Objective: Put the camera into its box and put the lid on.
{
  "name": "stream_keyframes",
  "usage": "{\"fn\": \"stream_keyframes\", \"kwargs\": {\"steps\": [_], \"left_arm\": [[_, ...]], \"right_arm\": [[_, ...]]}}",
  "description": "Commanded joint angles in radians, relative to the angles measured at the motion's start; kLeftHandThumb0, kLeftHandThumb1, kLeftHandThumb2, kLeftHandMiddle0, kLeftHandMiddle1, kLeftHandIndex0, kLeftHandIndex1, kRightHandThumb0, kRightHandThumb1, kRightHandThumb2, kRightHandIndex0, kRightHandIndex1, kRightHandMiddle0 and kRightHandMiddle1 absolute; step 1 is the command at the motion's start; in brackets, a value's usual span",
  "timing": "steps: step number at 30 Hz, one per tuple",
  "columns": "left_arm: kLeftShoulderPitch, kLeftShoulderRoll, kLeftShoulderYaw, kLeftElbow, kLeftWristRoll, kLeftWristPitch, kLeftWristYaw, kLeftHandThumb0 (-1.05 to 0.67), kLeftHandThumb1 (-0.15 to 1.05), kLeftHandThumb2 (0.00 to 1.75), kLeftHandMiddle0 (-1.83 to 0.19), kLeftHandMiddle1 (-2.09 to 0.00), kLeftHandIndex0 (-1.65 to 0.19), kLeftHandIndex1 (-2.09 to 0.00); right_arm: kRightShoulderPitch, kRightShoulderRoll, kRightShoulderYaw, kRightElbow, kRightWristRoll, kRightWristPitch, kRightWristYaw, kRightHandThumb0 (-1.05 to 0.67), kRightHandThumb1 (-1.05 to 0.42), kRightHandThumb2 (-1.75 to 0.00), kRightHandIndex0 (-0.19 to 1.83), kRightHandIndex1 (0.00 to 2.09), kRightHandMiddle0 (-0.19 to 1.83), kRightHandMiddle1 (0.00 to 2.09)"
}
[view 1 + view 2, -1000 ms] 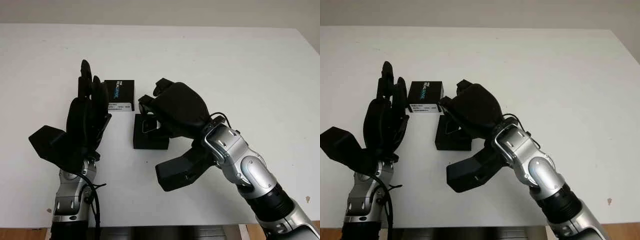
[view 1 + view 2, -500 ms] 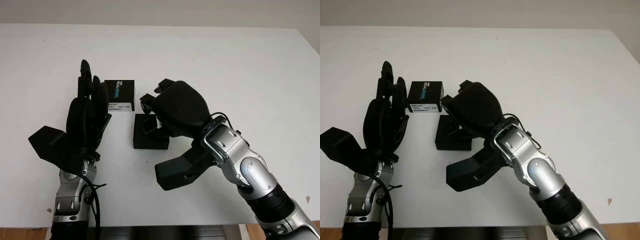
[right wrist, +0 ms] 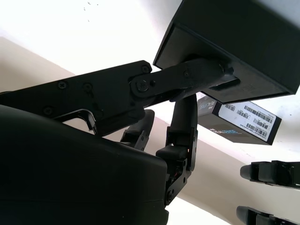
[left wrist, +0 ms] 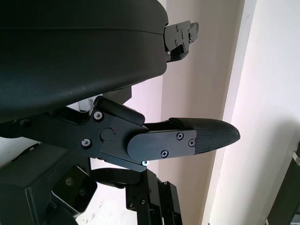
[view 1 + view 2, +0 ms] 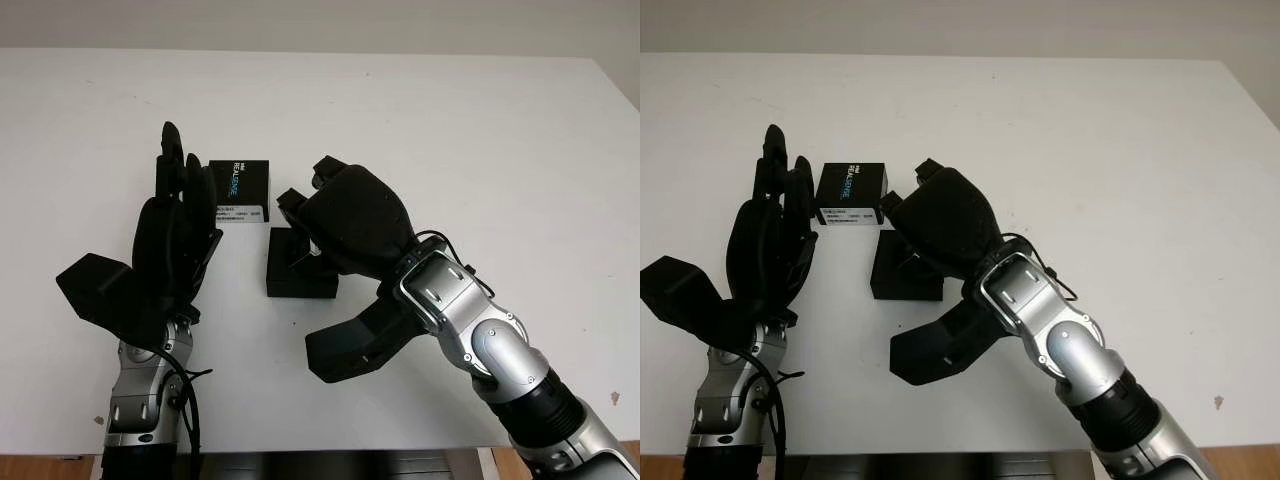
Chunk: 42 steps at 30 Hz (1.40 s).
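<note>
Two black boxes sit on the white table [image 5: 480, 150] in front of me. My right hand [image 5: 350, 225] hovers over the plain black box [image 5: 300, 270], with one finger reaching into the recess in its top in the wrist view. I cannot tell if it is gripping. My left hand [image 5: 175, 235] is up beside the printed lid [image 5: 238, 190], open and holding nothing. I cannot see the camera, so it may be inside already. If I push sideways, I think the box could slide away or tip.
</note>
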<state>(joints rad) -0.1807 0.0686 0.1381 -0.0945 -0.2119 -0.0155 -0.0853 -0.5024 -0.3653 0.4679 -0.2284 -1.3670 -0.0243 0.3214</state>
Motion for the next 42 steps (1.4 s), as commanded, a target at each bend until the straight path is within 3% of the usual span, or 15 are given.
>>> {"fn": "stream_keyframes", "kwargs": {"steps": [1,4,7,11,13,14,19,23,29,40,42], "left_arm": [[0.015,-0.001,0.001,-0.029,0.001,0.005,0.003,-0.74,1.05,0.49,0.19,0.00,0.19,0.00],[0.016,-0.004,0.001,-0.032,0.001,0.003,0.006,-0.74,1.05,0.49,0.19,0.00,0.19,0.00],[0.016,-0.003,0.001,-0.029,0.001,0.000,0.004,-0.74,1.05,0.48,0.19,0.00,0.19,0.00],[0.019,-0.003,0.002,-0.032,0.003,-0.002,0.005,-0.74,1.05,0.48,0.19,0.00,0.19,0.00],[0.022,-0.001,0.001,-0.038,0.003,0.006,0.006,-0.74,1.05,0.48,0.19,0.00,0.19,0.00],[0.024,0.000,0.002,-0.042,0.003,0.009,0.006,-0.74,1.05,0.48,0.19,0.00,0.19,0.00],[0.028,0.003,0.012,-0.040,-0.012,-0.003,-0.006,-0.74,1.05,0.47,0.19,0.00,0.19,0.00],[0.033,0.007,0.017,-0.047,-0.018,0.004,-0.010,-0.74,1.05,0.46,0.19,0.00,0.19,0.00],[0.034,0.010,0.025,-0.044,-0.032,0.003,-0.020,-0.75,1.05,0.43,0.19,0.00,0.19,0.00],[0.039,0.013,0.029,-0.054,-0.039,0.017,-0.021,-0.75,1.05,0.42,0.19,0.00,0.19,0.00],[0.040,0.013,0.029,-0.053,-0.034,0.013,-0.019,-0.75,1.05,0.43,0.19,0.00,0.19,0.00]], "right_arm": [[0.006,-0.005,-0.009,0.014,-0.024,0.028,-0.002,-0.52,-0.95,-0.05,0.35,0.90,0.41,1.41],[0.001,-0.009,-0.005,0.012,-0.036,0.029,0.044,-0.54,-0.93,-0.05,0.37,0.85,0.47,1.33],[0.001,-0.006,-0.011,0.006,-0.014,0.029,0.092,-0.54,-0.86,-0.05,0.44,0.87,0.68,1.01],[0.013,-0.001,-0.025,0.009,0.035,0.017,0.042,-0.53,-0.85,-0.05,0.47,1.15,0.80,0.87],[0.014,-0.002,-0.034,0.011,0.071,0.005,0.006,-0.51,-0.86,-0.05,0.35,1.46,0.78,0.93],[0.016,-0.001,-0.040,0.013,0.097,-0.002,-0.013,-0.50,-0.86,-0.05,0.32,1.51,0.77,0.98],[0.018,-0.004,-0.091,0.044,0.302,-0.089,-0.116,-0.41,-0.89,-0.06,0.27,1.37,0.60,1.33],[0.005,-0.007,-0.132,0.061,0.472,-0.155,-0.132,-0.41,-0.96,-0.06,0.16,1.58,0.41,1.61],[0.001,0.005,-0.171,0.054,0.605,-0.169,-0.128,-0.34,-0.95,-0.05,0.15,1.63,0.46,1.45],[-0.011,0.021,-0.179,0.085,0.613,-0.147,-0.167,-0.33,-0.93,-0.05,0.20,1.61,0.51,1.44],[-0.016,0.021,-0.180,0.076,0.612,-0.110,-0.136,-0.34,-0.93,-0.05,0.18,1.52,0.56,1.41]]}}
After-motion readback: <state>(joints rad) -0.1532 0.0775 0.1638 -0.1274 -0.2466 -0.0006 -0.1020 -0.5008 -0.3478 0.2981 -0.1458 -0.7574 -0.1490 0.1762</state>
